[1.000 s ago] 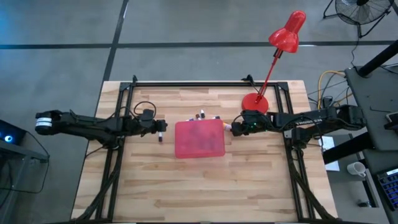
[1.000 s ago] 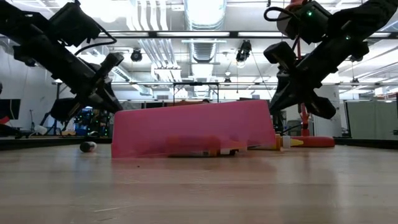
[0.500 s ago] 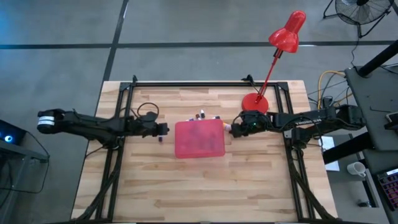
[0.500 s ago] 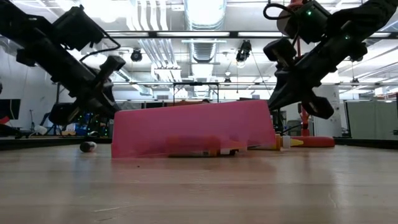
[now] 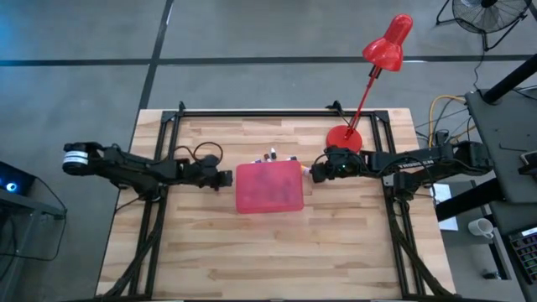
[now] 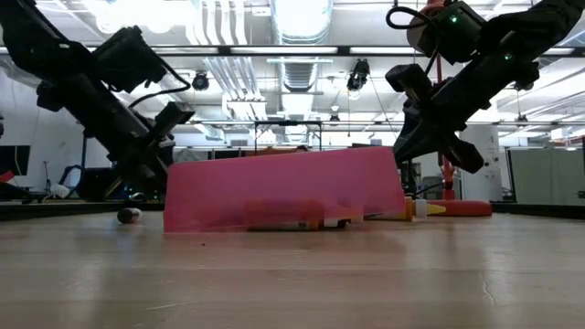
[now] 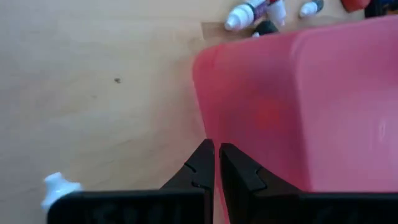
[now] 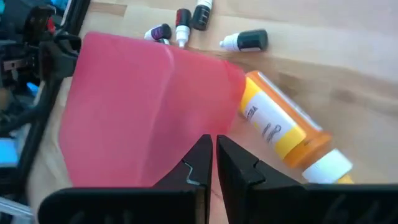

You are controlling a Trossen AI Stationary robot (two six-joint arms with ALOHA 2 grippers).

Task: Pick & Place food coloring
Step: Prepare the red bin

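L gripper (image 5: 225, 178) is held w/ fingers together, nothing between them, tips just beside the pink tray (image 5: 269, 186) at its left edge. One small bottle (image 7: 60, 185) is seen by that claw, white cap only; its axis can't be told. Beyond the tray, several food coloring bottles (image 8: 184, 22) are scattered, lying in different directions. R gripper (image 5: 317, 172) is closed and empty at the tray's right edge; an orange-yellow bottle (image 8: 287, 131) is lying beside it, long axis diagonal, cap pointing away from tray. Red lamp base (image 5: 344, 136) is near, behind the R claw.
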